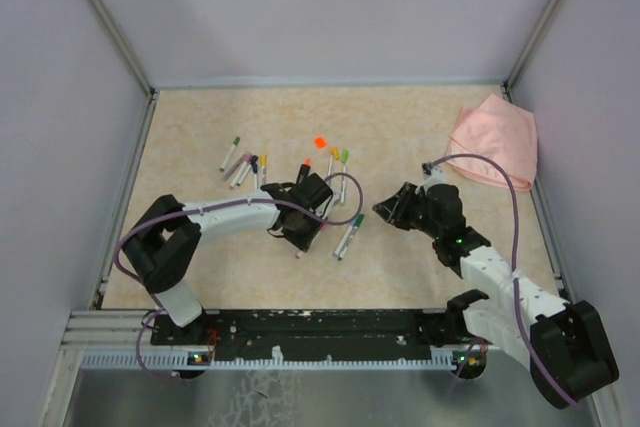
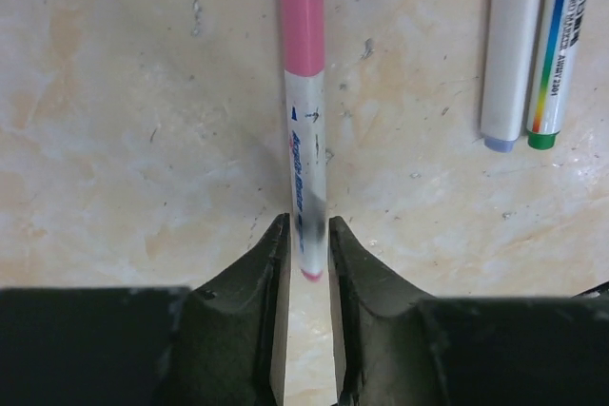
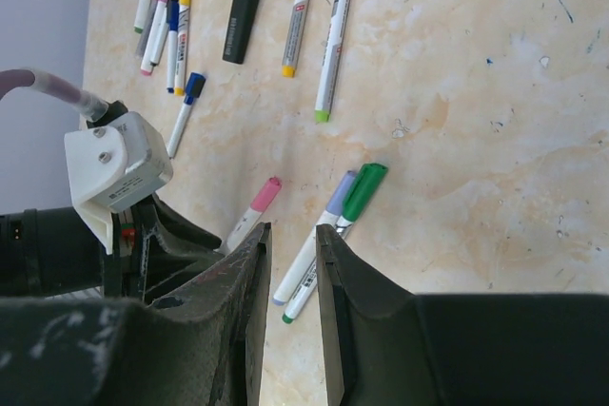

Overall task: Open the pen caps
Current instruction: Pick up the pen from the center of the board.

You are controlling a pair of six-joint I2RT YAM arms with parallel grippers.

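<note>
Dark fingers of the left end effector (image 2: 307, 227) are standing barely apart, at the tail of one white marker (image 2: 305, 140) near the middle of the worktop (image 2: 114, 140). Its single pink cap (image 2: 301, 16) is pointing straight away along the barrel's axis. Two others, a lilac-ended marker (image 2: 509, 45) and a green-ended marker (image 2: 561, 45), are lying nearby. The right end effector (image 3: 293, 235) is hovering with a narrow, empty gap.

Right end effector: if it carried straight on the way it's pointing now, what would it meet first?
Probably the pair of pens with the lilac cap and green cap, lying just ahead of the right end effector. Its height above them is unclear, so it might pass over them.
</note>
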